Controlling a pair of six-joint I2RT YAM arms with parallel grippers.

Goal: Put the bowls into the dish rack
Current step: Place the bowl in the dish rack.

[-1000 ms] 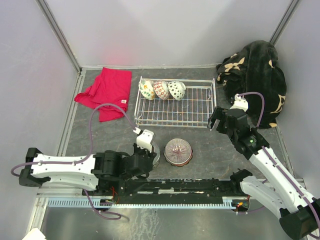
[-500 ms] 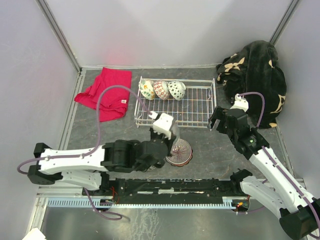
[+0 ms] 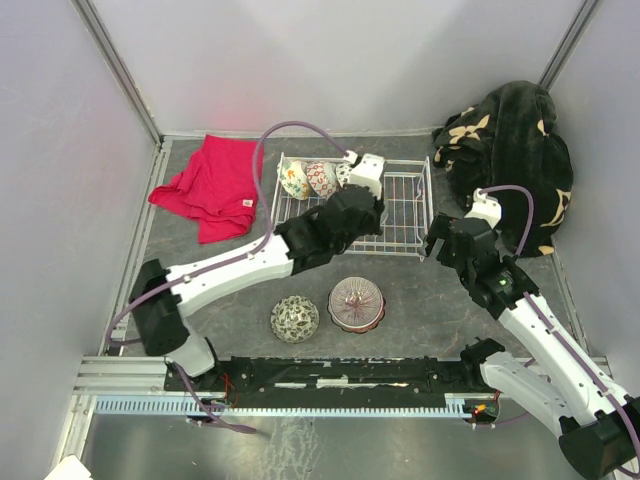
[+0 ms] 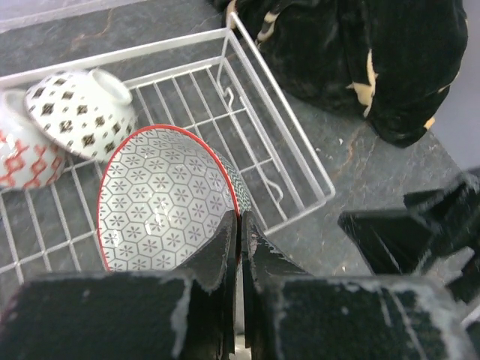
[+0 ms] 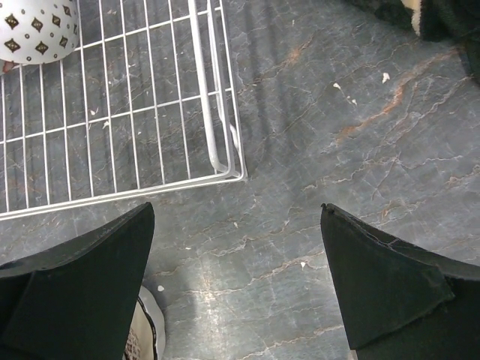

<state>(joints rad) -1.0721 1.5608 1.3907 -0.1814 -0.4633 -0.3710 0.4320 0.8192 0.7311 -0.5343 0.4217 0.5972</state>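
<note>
Left arm reaches over the shallow white wire dish rack (image 4: 187, 94). The left pincer (image 4: 240, 225) is closed tight, both fingers nipping the near rim of a white bowl with a grey hexagon pattern inside and a red edge (image 4: 165, 199).

The bowl is carried on edge, its open face tilted toward the wrist camera and its rim pinched at the upper side. It hangs over the rack's grid floor, just right of a white bowl with black diamond marks (image 4: 79, 112), which lies tipped on its side beside a white bowl with red marks (image 4: 19, 157). I cannot tell whether the held bowl touches the wires.

Key relation: the bowls already racked run in a row along the rack's long axis from its left end. The held bowl is next in line, and the bare grid lies beyond it to the right. Judgement: the release needs only a short drop, with the bowl kept on edge so that it leans toward the diamond bowl.

The right pincer (image 5: 237, 211) is spread fully wide and holds nothing. It hovers over the dark grey stone-look counter (image 5: 337, 150), just off the rack's near right corner.

Left to load, on the counter near the arm bases, are an upturned bowl with a green-and-white lattice (image 3: 295, 318) and a pink ribbed bowl (image 3: 357, 303) just beside it. Judgement: the pink bowl is the nearer of the two to the right arm.
</note>
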